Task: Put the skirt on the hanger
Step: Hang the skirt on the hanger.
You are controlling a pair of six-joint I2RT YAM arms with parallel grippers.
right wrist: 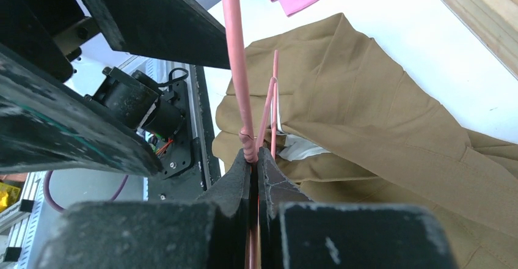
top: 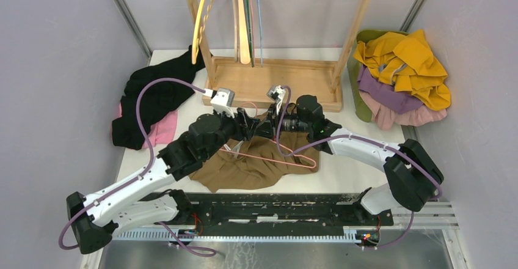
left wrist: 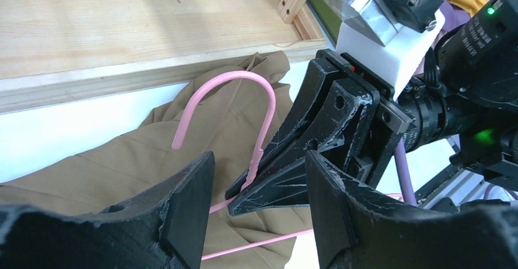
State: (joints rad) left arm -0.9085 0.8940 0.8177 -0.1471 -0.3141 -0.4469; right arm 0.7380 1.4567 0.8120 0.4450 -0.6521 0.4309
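Operator: Table (top: 342, 174) first. What takes up the most room on it?

Observer: The wooden rack (top: 293, 76), top centre of the overhead frame, with several spare hangers (top: 244, 24) dangling from it. Left of its base, a black garment (top: 153, 98) lies partly over a pink cloth (top: 164, 128).

Operator: Any containers?

Observer: One. There is a green bin (top: 356, 95) at the upper right, heaped above its rim with a yellow garment (top: 403, 64), a purple garment (top: 385, 95) and a pale pink garment (top: 406, 117).

Operator: And the skirt?

Observer: The brown skirt (top: 244, 171) hangs rumpled over the table at centre frame, just below the rack's base and under both claws. The pink hanger (left wrist: 244, 74) is held up above the table. Its long bar runs left to right across the cloth and its hook points up-frame toward the rack. I judge the skirt is already on the hanger.

Operator: The claws?

Observer: The right gripper (right wrist: 253, 162) is pressed together on the hanger's neck, just under the hook. The left gripper (left wrist: 259, 159) is spread and holds nothing. In its own view the neck and the right claw's tips show between its fingers, though I cannot tell whether anything touches.

Operator: So what does the next move turn on?

Observer: The skirt lies beneath both claws and spreads toward the bottom of the frame. The right one is busy steadying the hanger, so I'd say the free left one is placed to take it over by the neck. A white tag (right wrist: 299, 150) shows at the waistband, just beside the wire.
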